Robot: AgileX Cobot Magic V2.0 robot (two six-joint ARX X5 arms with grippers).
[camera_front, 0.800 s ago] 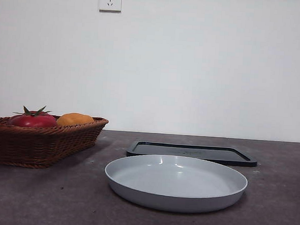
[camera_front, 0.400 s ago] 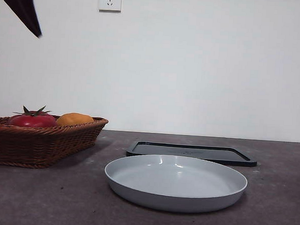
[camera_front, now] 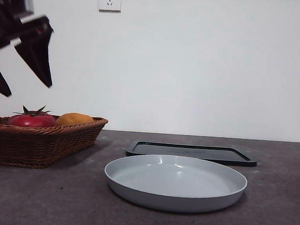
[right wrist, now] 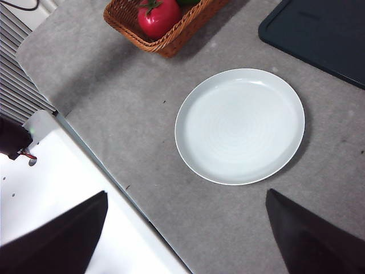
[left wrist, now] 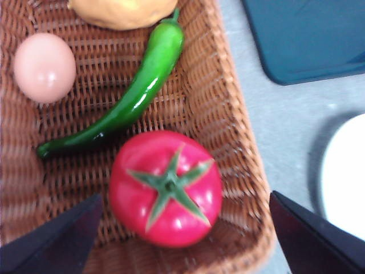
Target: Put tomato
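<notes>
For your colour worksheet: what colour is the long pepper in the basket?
Glossy green; the pepper shows best in the left wrist view.

Even bright light, soft shadows, left wrist view slightly blurred

tomato (left wrist: 165,187) in basket (camera_front: 36,144) left of plate (camera_front: 175,181); tray (camera_front: 191,152) behind plate.

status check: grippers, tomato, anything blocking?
Left gripper open, above the basket, over the tomato. Right gripper open, high off to the side of the plate. Tomato in basket, untouched. Green pepper beside it, top clear.
</notes>
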